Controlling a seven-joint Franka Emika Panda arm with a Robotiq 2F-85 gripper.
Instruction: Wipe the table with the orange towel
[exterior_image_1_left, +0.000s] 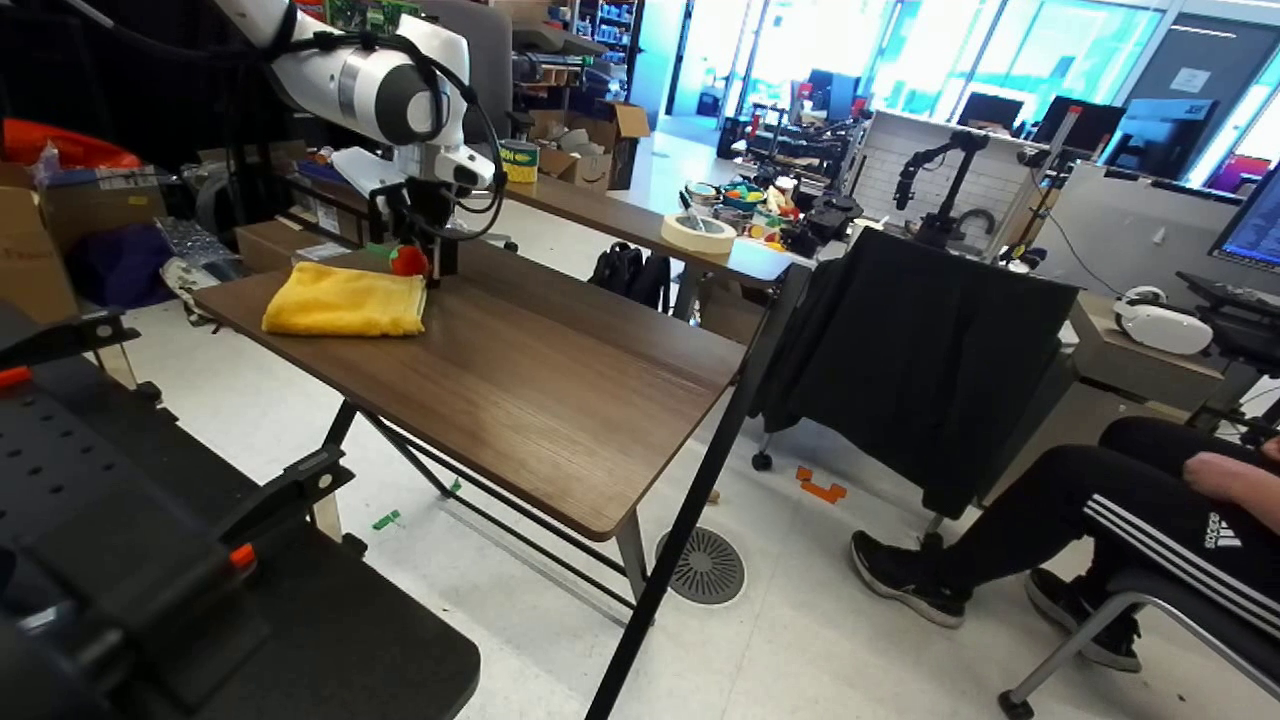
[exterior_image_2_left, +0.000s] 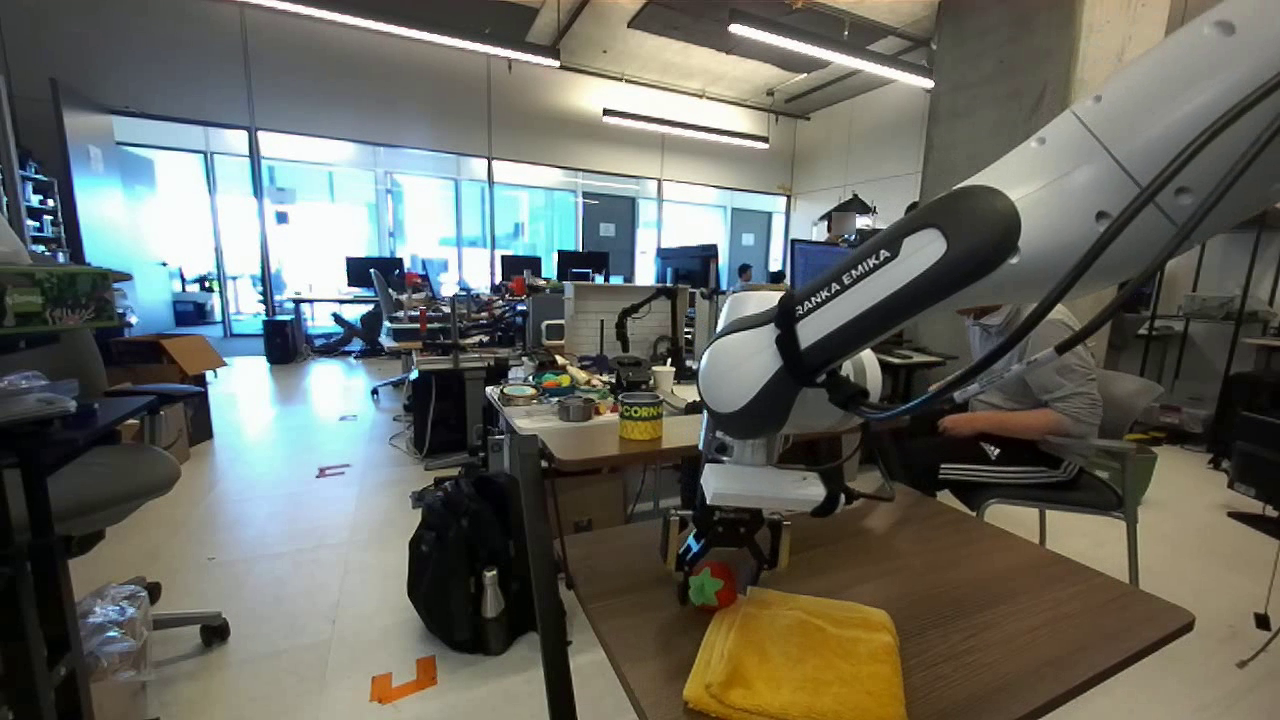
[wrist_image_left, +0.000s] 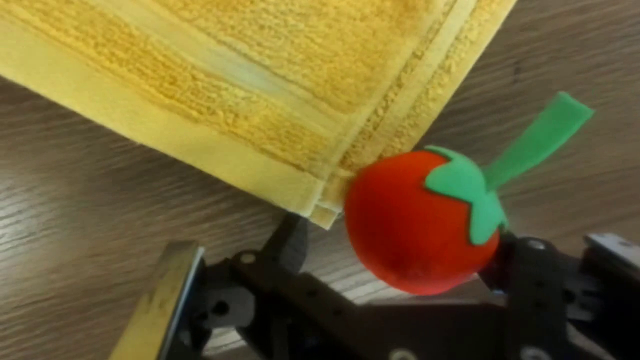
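The towel (exterior_image_1_left: 345, 302), yellow-orange and folded into a thick square, lies flat near one end of the brown table (exterior_image_1_left: 540, 400). It also shows in an exterior view (exterior_image_2_left: 800, 655) and in the wrist view (wrist_image_left: 280, 65). My gripper (exterior_image_2_left: 719, 584) points down, low over the table, beside a towel corner. In the wrist view my gripper (wrist_image_left: 397, 245) is open, its fingers wide apart. A red toy tomato with green leaves (wrist_image_left: 415, 225) sits between the fingers, close to the right finger and against the towel corner. A gap shows between it and the left finger. The towel is not in the fingers.
A second brown table with a roll of tape (exterior_image_1_left: 698, 233) and a yellow corn can (exterior_image_2_left: 640, 416) stands behind. A black post (exterior_image_1_left: 690, 490) rises at the table's end. A black cart (exterior_image_1_left: 250, 560) stands near the front edge. A person (exterior_image_1_left: 1100, 530) sits nearby.
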